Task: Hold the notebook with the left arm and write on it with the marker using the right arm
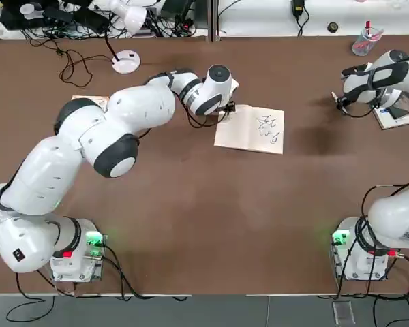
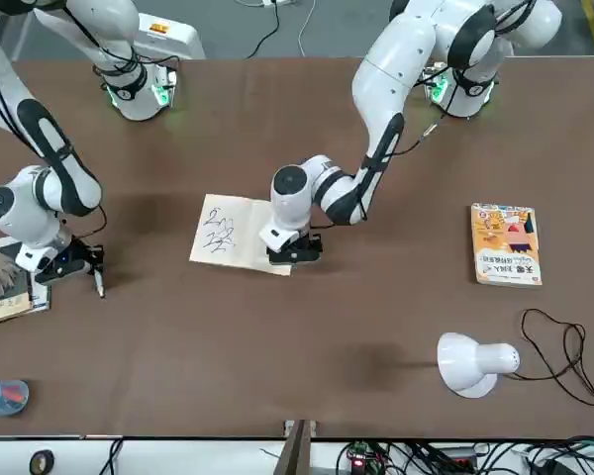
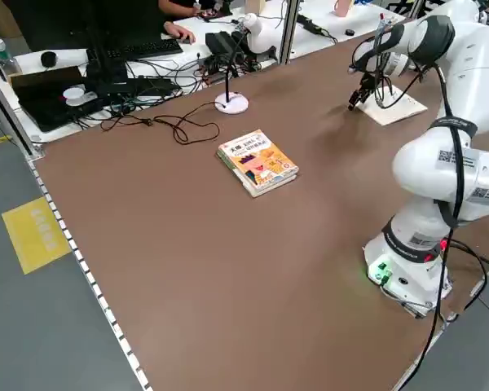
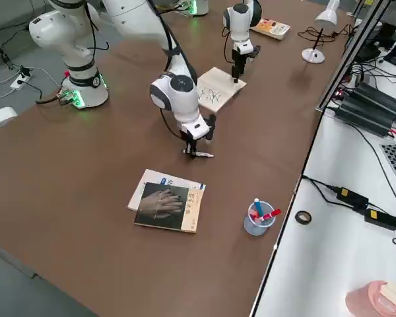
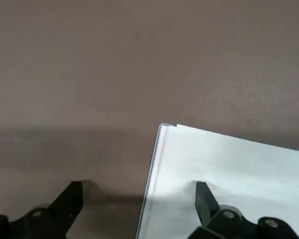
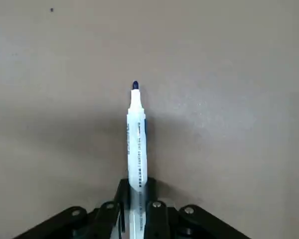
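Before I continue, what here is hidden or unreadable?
- Notebook corner, top view: covered by the left gripper.
- Scribbles: too small to read anywhere.
- Marker rear end, right wrist view: hidden inside the right gripper.
- Marker, top view: hidden beneath the right arm.

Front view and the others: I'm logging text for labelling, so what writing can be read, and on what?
Cream-white notebook: black scribbles, no readable word.
Orange-yellow illustrated book: printed title, too small to read.
Blue and white marker: barrel print, blurred.
White arm segments: square code stickers, unreadable.
No text can be read anywhere.
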You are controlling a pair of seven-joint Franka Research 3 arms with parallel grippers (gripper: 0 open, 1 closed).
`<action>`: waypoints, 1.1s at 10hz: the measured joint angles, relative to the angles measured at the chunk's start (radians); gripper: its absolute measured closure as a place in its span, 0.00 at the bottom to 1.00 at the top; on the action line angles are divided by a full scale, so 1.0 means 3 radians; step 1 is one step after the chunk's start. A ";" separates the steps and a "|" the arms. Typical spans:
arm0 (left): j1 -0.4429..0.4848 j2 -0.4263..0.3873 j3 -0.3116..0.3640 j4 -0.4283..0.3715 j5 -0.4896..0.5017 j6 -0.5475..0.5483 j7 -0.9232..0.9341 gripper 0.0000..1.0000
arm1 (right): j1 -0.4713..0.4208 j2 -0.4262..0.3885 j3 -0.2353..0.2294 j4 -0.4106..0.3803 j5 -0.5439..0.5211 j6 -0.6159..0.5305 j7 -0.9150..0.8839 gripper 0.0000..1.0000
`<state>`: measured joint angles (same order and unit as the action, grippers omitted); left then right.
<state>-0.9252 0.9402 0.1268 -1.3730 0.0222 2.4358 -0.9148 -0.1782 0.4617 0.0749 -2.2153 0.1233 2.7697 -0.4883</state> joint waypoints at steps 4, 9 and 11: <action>0.0000 0.0000 0.0000 0.0000 0.0000 0.0000 0.0000 0.00 | 0.0263 -0.0095 0.0030 0.0301 0.0096 -0.0902 0.0925 0.83; 0.0000 0.0000 0.0000 0.0000 0.0000 0.0000 0.0000 0.00 | 0.0731 -0.0294 0.0044 0.0794 0.1039 -0.1973 0.1972 0.83; 0.0000 0.0000 0.0000 0.0000 0.0000 0.0000 0.0000 0.00 | 0.0832 -0.0366 0.0044 0.0839 0.1454 -0.2223 0.2188 0.83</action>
<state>-0.9252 0.9403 0.1268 -1.3729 0.0222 2.4358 -0.9146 0.0714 0.3519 0.0882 -1.9635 0.5596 2.1027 0.1680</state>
